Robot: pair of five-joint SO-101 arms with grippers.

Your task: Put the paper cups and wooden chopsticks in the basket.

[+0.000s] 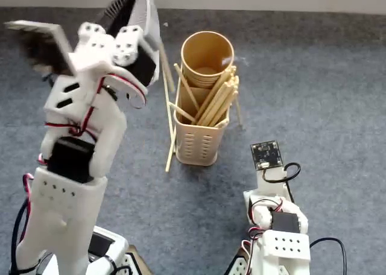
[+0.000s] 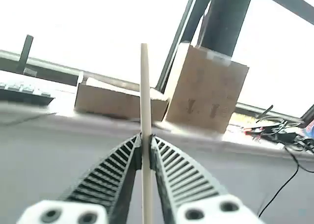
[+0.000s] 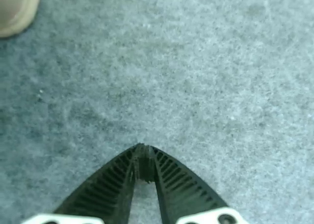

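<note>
Closest to the high camera is the left arm, standing tall at 9 o'clock of the basket. The left fingers are pinched tight on one wooden chopstick, which runs straight up between them. Seen from above, that hand is lifted at about 11 o'clock of the basket, beside its rim and not over the opening.

Much of the job looks done. The paper cups sit nested inside the basket at its 12 o'clock end. A bundle of chopsticks leans in beside them, tips poking above the rim.

What remains, as I judge it, is the gripped stick and a few strays. Two or so loose chopsticks rest against the basket's outer wall at 9 o'clock, their ends on the table. Another thin stick is at 3 o'clock, just outside the wall; whether it touches the wall I cannot tell.

At 5 o'clock of the basket, well apart from it, the right arm is low. The right fingers are closed together with nothing between them, pointed at bare grey table.
</note>
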